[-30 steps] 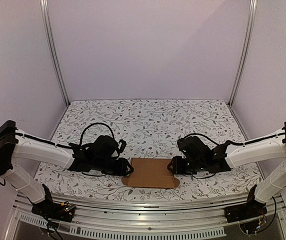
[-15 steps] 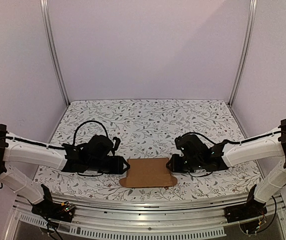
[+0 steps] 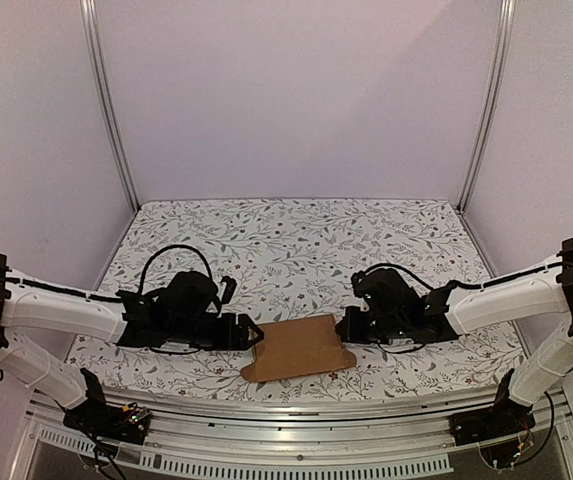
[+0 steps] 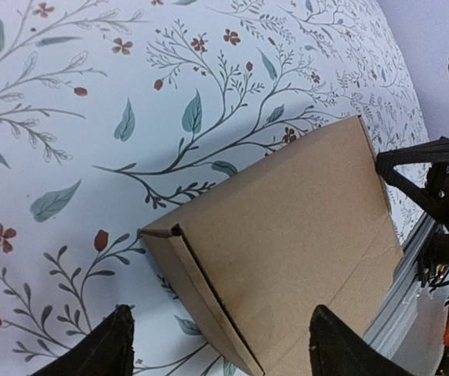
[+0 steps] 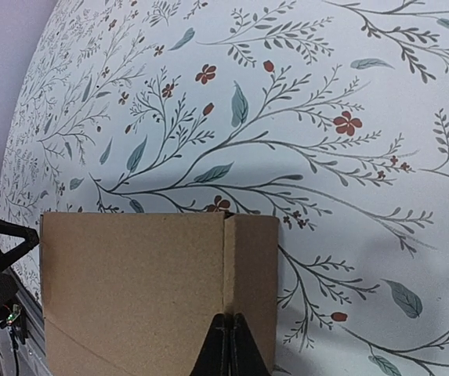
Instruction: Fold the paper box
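The paper box (image 3: 296,348) is a flat brown cardboard piece lying on the floral table near its front edge, between both arms. In the left wrist view the paper box (image 4: 287,235) shows a folded side flap along its near edge. My left gripper (image 3: 251,335) stands open at the box's left end, its fingertips (image 4: 118,345) spread wide to either side of that edge without touching it. My right gripper (image 5: 230,348) is shut, pinching the paper box (image 5: 138,290) at the crease beside its right flap. The box's right end looks slightly raised at my right gripper (image 3: 344,328).
The floral cloth (image 3: 296,240) covers the table. A metal rail (image 3: 286,415) runs along the front edge just in front of the box. Upright frame posts (image 3: 106,100) and pale walls close in the back and sides.
My left gripper has opened wide and drawn back slightly to the left. My right gripper has shut on the box's right edge. The box has skewed, with its right end lifted.
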Controlling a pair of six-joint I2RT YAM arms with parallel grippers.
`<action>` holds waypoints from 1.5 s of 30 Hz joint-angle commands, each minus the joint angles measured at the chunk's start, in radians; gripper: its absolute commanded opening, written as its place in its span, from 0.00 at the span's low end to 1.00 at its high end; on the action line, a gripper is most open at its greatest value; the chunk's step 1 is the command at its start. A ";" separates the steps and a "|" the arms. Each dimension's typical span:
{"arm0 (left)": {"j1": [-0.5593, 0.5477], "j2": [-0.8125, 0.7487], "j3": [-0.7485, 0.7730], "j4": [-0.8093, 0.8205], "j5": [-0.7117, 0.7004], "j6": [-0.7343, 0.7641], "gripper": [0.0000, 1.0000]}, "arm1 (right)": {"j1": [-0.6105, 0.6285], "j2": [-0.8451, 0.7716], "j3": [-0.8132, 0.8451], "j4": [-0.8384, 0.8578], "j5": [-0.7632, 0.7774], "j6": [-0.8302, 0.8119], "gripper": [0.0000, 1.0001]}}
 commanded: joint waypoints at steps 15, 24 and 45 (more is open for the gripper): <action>0.051 0.100 -0.128 0.338 0.217 -0.123 0.86 | -0.011 -0.012 -0.113 -0.064 0.056 0.017 0.00; 0.066 0.185 -0.143 0.530 0.284 -0.210 0.86 | -0.011 -0.028 -0.137 -0.063 0.065 0.018 0.00; 0.113 0.293 -0.170 0.800 0.383 -0.335 0.66 | -0.010 -0.048 -0.151 -0.063 0.074 0.008 0.00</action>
